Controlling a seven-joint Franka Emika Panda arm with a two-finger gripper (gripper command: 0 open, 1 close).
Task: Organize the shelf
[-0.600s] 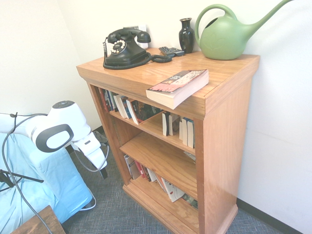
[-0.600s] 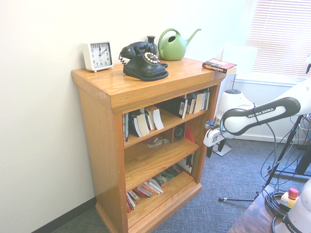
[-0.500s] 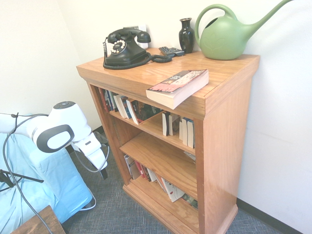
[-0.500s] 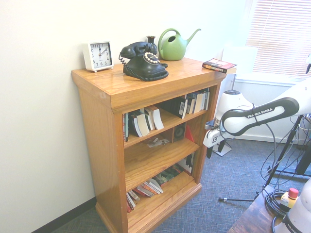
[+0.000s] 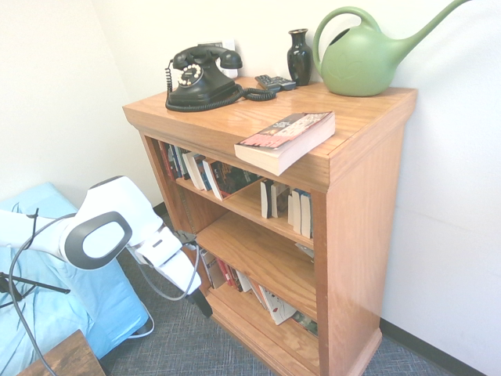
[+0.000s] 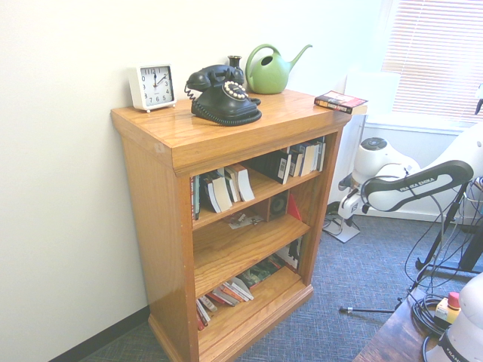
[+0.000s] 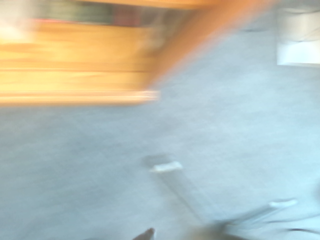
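One shelf (image 5: 364,235), beneath the telephone (image 5: 200,82), looks heavy, stiff and slick-finished; if it needs steadying, its overhanging top edge offers the best hold. Empty gripper (image 5: 204,307), fingers apart.

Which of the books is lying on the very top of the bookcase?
The thick paperback lying flat at the front edge of the bookcase's top; the other books are all on the inner shelves below.
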